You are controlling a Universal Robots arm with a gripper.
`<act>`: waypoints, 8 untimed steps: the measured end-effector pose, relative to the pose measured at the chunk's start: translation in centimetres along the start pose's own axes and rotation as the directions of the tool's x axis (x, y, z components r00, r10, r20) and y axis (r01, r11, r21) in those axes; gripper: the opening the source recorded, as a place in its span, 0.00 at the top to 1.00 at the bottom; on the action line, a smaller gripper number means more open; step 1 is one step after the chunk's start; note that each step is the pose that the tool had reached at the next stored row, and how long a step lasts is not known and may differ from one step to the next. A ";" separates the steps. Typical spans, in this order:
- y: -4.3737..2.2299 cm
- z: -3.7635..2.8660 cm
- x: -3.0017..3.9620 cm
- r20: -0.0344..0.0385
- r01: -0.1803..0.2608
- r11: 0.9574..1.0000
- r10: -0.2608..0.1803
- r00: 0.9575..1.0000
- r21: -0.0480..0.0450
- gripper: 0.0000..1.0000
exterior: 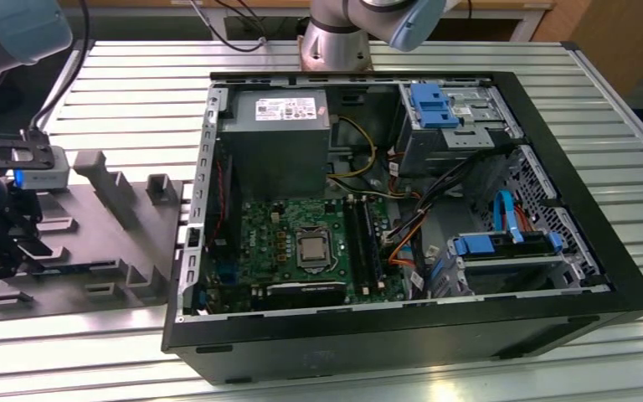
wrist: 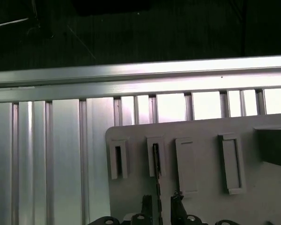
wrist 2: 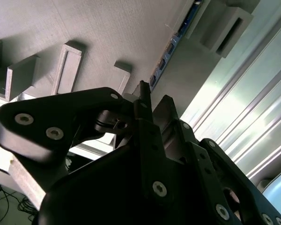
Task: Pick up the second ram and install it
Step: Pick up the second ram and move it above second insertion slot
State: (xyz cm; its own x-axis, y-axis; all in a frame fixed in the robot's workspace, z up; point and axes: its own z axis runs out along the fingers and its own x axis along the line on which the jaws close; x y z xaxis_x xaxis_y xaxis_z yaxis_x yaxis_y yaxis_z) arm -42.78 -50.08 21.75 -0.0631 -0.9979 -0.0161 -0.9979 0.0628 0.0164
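Exterior view overlooks table (exterior: 131, 75); both wrist views close over fixture plate (wrist: 206, 187) (wrist 2: 107, 28).

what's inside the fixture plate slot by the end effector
A slim dark ram stick stands on edge in the grey fixture plate; its lower edge is hidden by the slot walls.

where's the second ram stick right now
The slim dark second ram stick stands on edge in a slot of the grey moulded fixture plate, directly in front of the hand, to the exterior view's left of the black computer case.

Spread tool (wrist: 161, 208) astride the edge-on second ram (wrist: 156, 159) on grey fixture plate (wrist: 207, 180)
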 end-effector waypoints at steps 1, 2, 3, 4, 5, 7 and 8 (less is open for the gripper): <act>0.00 0.02 0.00 0.000 0.008 1.000 -0.008 1.000 0.000 0.70; 0.00 0.05 0.00 0.000 0.015 1.000 -0.015 1.000 0.000 0.70; -0.01 0.08 0.00 0.000 0.022 1.000 -0.022 1.000 0.000 0.70; 0.00 0.12 0.00 0.000 0.029 1.000 -0.029 1.000 0.000 0.70; 0.00 0.17 0.00 -0.001 0.035 0.999 -0.035 0.999 -0.001 0.70; -0.01 0.31 0.01 -0.001 0.046 0.999 -0.046 0.999 -0.001 0.70; -0.01 0.39 0.01 -0.001 0.050 0.999 -0.050 0.999 -0.001 0.70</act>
State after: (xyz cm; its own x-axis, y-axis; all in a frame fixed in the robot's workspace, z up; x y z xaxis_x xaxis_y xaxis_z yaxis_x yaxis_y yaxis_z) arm -42.78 -50.08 21.36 -0.0128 -0.9998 -0.0161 -0.9998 0.0125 0.0164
